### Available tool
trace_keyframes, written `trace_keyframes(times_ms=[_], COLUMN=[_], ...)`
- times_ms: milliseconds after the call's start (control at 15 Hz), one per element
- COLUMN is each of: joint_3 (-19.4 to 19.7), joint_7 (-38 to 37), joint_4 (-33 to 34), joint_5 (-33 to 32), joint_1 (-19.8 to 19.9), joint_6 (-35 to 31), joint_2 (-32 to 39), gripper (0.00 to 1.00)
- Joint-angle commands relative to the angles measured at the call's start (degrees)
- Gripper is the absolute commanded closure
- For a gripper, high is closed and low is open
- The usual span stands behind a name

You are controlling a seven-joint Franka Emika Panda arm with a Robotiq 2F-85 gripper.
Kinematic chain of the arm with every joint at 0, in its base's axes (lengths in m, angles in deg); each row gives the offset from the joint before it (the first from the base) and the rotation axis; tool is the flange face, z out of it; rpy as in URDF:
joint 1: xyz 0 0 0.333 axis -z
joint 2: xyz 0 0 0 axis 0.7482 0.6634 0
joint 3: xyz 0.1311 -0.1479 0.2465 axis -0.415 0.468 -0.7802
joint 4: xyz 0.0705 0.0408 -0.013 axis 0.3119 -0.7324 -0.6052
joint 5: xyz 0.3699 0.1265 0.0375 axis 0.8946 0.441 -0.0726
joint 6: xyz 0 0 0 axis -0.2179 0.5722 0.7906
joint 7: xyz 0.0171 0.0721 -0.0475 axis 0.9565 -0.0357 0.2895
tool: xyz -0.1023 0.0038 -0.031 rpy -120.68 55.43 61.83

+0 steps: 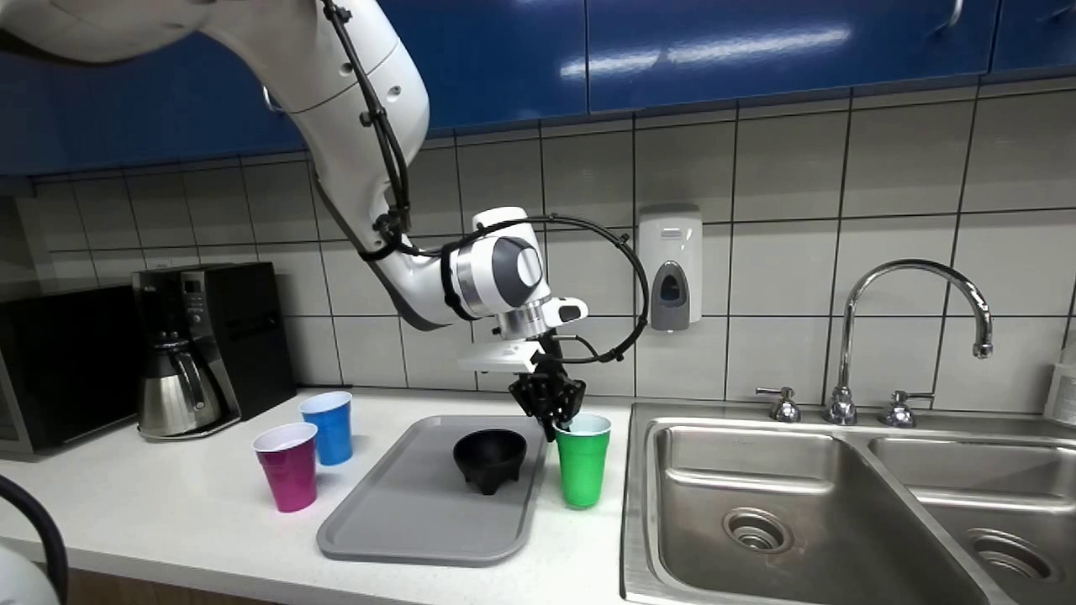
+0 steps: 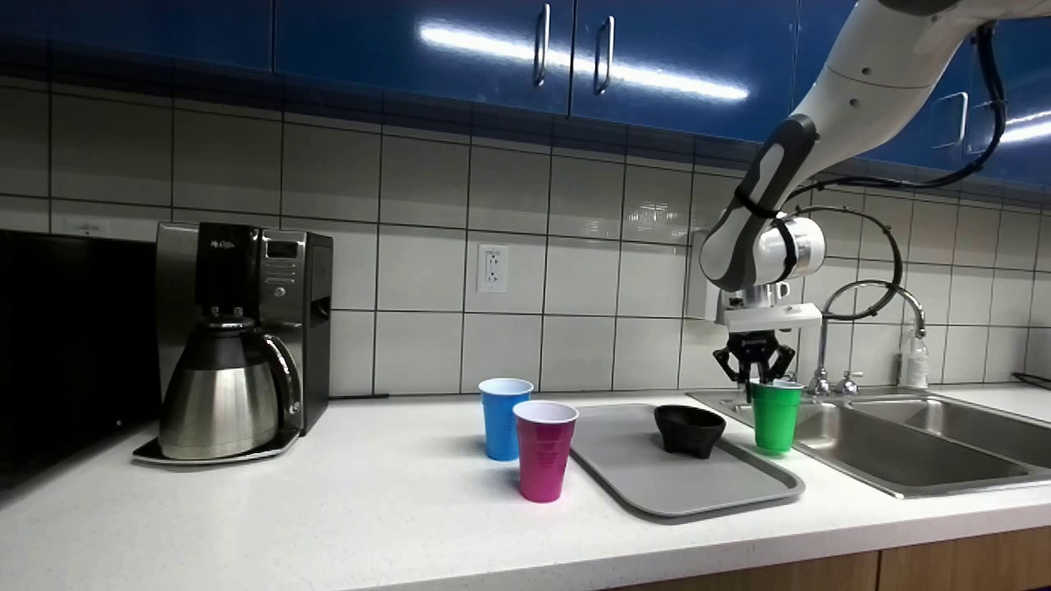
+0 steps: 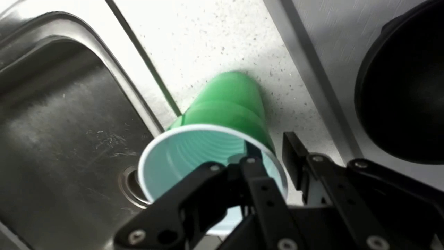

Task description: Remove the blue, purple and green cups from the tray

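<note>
The green cup (image 1: 582,464) stands upright on the counter between the tray (image 1: 420,529) and the sink; it also shows in an exterior view (image 2: 775,420) and the wrist view (image 3: 225,100). My gripper (image 3: 272,146) is at the cup's rim with its fingers apart. One finger is inside the cup and the other is outside, on the tray side, with a gap between the cup wall and the outer finger. The blue cup (image 1: 331,428) and the purple cup (image 1: 290,470) stand upright on the counter, off the tray, on the coffee maker's side.
A black bowl (image 1: 490,458) stands on the tray, near the green cup. The metal sink (image 1: 639,504) with its faucet (image 1: 912,267) lies beside the green cup. A coffee maker (image 2: 238,353) stands at the far end of the counter. A soap dispenser (image 1: 670,269) hangs on the wall.
</note>
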Motion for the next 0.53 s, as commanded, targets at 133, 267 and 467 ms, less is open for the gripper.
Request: trace_keyframes(times_ms=[133,267,467], joint_3=[-0.21,-0.17,-0.14], joint_7=[0.86,0.76,0.58], joint_4=[-1.29,-1.45,-1.75], joint_5=[-1.79,-2.12,-2.90], joint_1=[0.59,0.52,0.42], joint_6=[1.27,1.22,1.30], joint_2=[-2.21,-2.66,-3.59], gripper=[0.28,0.13,0.00])
